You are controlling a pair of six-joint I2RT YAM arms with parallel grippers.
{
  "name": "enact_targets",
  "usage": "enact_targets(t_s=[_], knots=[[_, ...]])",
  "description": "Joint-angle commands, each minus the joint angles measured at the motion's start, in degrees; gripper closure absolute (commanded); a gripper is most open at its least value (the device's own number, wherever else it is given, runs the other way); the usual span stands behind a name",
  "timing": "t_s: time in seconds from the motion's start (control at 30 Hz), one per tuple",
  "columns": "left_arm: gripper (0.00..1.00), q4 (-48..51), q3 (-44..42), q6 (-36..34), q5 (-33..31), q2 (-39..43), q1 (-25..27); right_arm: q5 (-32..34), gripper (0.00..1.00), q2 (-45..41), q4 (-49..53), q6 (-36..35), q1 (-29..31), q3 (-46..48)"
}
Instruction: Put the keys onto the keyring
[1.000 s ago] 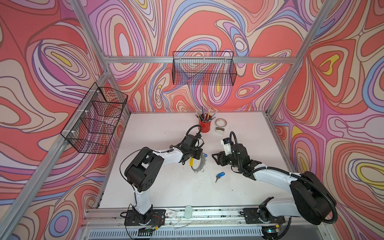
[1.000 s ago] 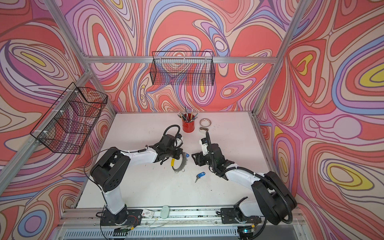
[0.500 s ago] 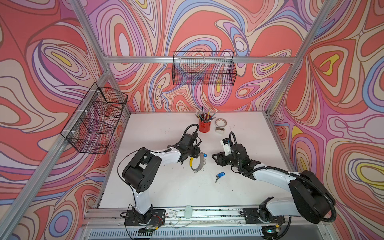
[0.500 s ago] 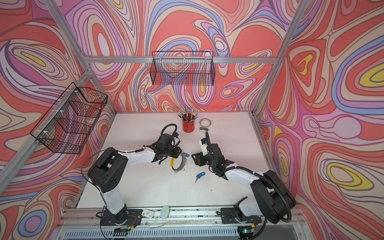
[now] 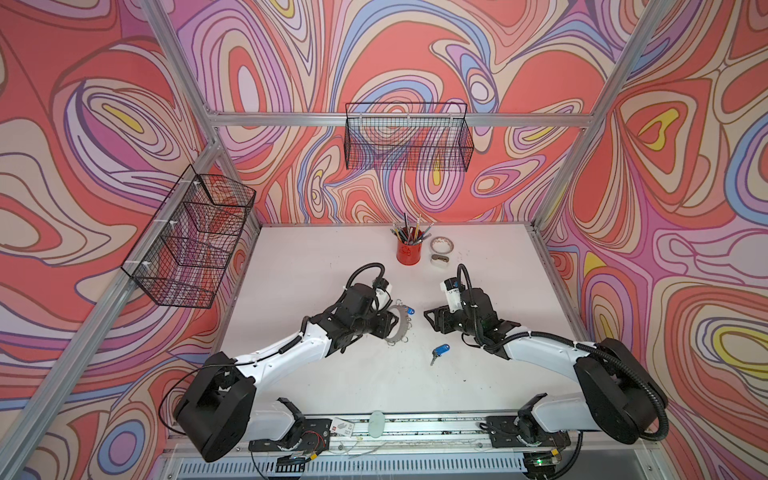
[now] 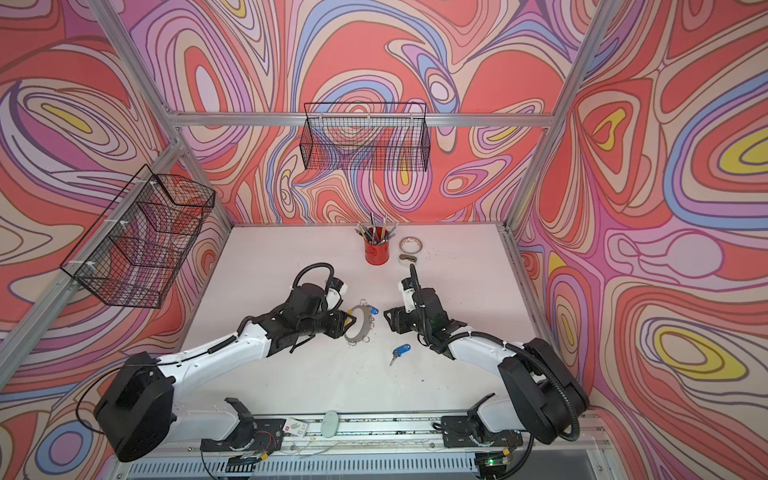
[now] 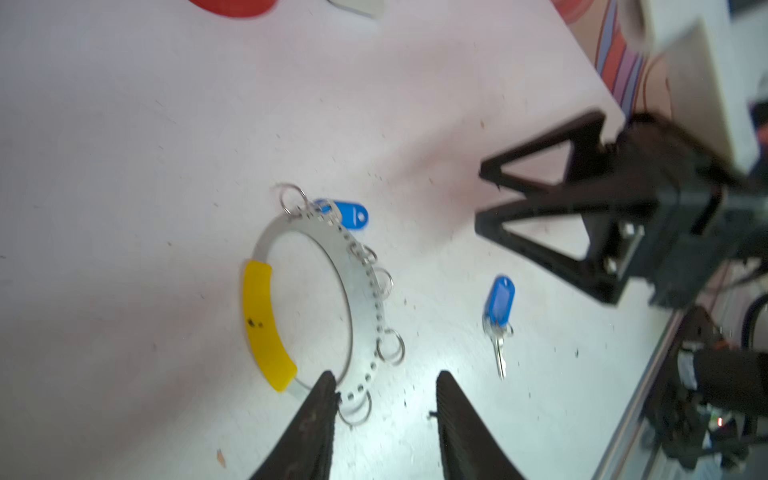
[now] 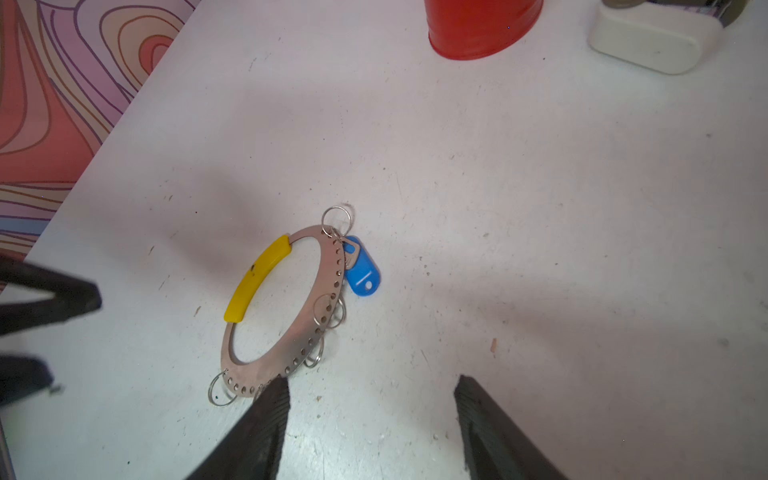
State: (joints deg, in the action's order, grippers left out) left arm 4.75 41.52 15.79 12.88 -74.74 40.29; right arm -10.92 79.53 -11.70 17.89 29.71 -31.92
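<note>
White tabletop [image 5: 309,266], scuffed and peppered with dark specks, boxed in by swirl-printed walls in red, pink and lilac on aluminium posts. Black wire basket [image 5: 409,141] up on the back wall, tiered wire rack [image 5: 189,237] on the left wall, both well above the arms. Up off the table now: left pincer [image 7: 384,380] released, jaws parted, clamping nothing, one black fingertip [image 7: 320,415] above the nearest rim of the keyring [image 7: 368,299]. Hoop flat on the table straight ahead of that pincer, yellow segment along one side, small wire loops strung down the perforated side. One blue-tagged key [image 7: 349,214] at the rim farthest from the left pincer, touching the metal; threaded on or merely tucked against it, cannot tell. Then the loose key [image 5: 440,351], same blue tag, alone on bare table, apart from the hoop, just frontward of the gap between the two pincers, toward the front rail [image 5: 415,424]. Across the hoop, right pincer [image 8: 372,384] spread wide and empty, facing the left one, near the hoop but apart from it. Beyond both pincers, toward the back wall: red pencil cup [image 5: 409,251], beige tape roll [image 5: 442,245], small white case [image 8: 648,41]. Plenty of bare surface behind and to the left of the left pincer; table's right edge close beside the right arm.
</note>
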Motion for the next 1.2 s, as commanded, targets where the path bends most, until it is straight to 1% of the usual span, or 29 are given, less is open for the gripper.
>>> enact_targets(t_s=[0.0,0.1,0.13,0.2,0.23,0.27,0.3,0.33,0.4,0.43,0.53,0.57,0.63,0.67,0.73,0.8,0.9,0.93,1.03,1.17], knots=[[0.55,8.0,-2.1,-16.7,-5.1,2.8,2.5,0.4,0.32,-2.0,-0.3,1.1,-0.1,-0.1],[0.55,10.0,-0.7,-25.3,-7.0,3.1,3.4,0.1,0.32,-2.9,-0.5,1.6,-0.1,-0.1],[0.55,10.0,0.2,-27.6,-6.7,2.6,3.6,0.1,0.32,-3.5,-0.5,1.8,0.0,0.1],[0.57,11.4,2.3,-29.3,-5.3,0.8,4.1,0.5,0.32,-4.4,-0.2,2.0,-0.1,0.1],[0.56,12.1,3.6,-29.1,-5.4,-0.9,4.7,0.6,0.32,-4.9,0.1,2.1,-0.1,0.0],[0.57,12.7,5.0,-25.5,-6.0,-2.6,4.6,0.8,0.32,-5.1,0.5,2.0,-0.1,-0.2],[0.57,13.1,6.8,-19.8,-7.4,-4.5,4.0,1.1,0.32,-5.2,1.2,1.8,0.0,-0.6],[0.59,14.2,8.6,-12.5,-6.8,-6.4,2.7,1.4,0.32,-5.0,2.5,1.6,-0.1,-1.3],[0.62,15.6,10.6,-1.5,-1.6,-8.9,1.1,2.0,0.33,-5.4,4.4,0.9,-0.1,-1.9],[0.63,15.3,10.7,2.4,0.3,-9.4,1.1,1.9,0.33,-5.8,4.4,0.9,-0.1,-1.6],[0.66,6.3,6.4,19.1,6.6,-9.8,1.1,2.0,0.32,-6.6,4.4,0.8,-0.1,-1.0],[0.66,4.2,5.3,23.2,7.0,-10.1,1.3,1.9,0.32,-6.4,4.6,0.8,0.0,-1.1],[0.65,-0.7,2.5,32.0,5.3,-10.0,2.4,1.3,0.32,-6.1,4.7,0.8,-0.1,-1.2],[0.65,-3.1,1.2,35.2,4.9,-10.1,2.8,1.1,0.32,-6.1,4.4,1.0,0.0,-1.0],[0.64,-6.4,0.1,39.8,3.4,-10.9,3.9,0.6,0.32,-6.2,3.9,1.4,0.0,-0.6],[0.63,-6.0,0.5,43.2,0.1,-12.4,5.0,0.2,0.32,-6.3,3.6,1.6,-0.1,-0.4],[0.63,-8.6,0.6,46.7,-1.4,-15.3,5.5,0.4,0.32,-7.1,4.0,1.6,-0.1,-0.1],[0.64,-9.8,0.7,47.1,-1.4,-16.1,5.6,0.5,0.32,-7.5,4.0,1.6,-0.1,0.1],[0.66,-8.5,2.0,48.8,-4.2,-18.1,5.9,0.7,0.32,-8.3,4.5,1.4,-0.1,0.3],[0.69,-8.0,2.6,51.4,-5.7,-20.5,6.4,1.4,0.32,-8.5,5.0,0.9,-0.1,0.5]])
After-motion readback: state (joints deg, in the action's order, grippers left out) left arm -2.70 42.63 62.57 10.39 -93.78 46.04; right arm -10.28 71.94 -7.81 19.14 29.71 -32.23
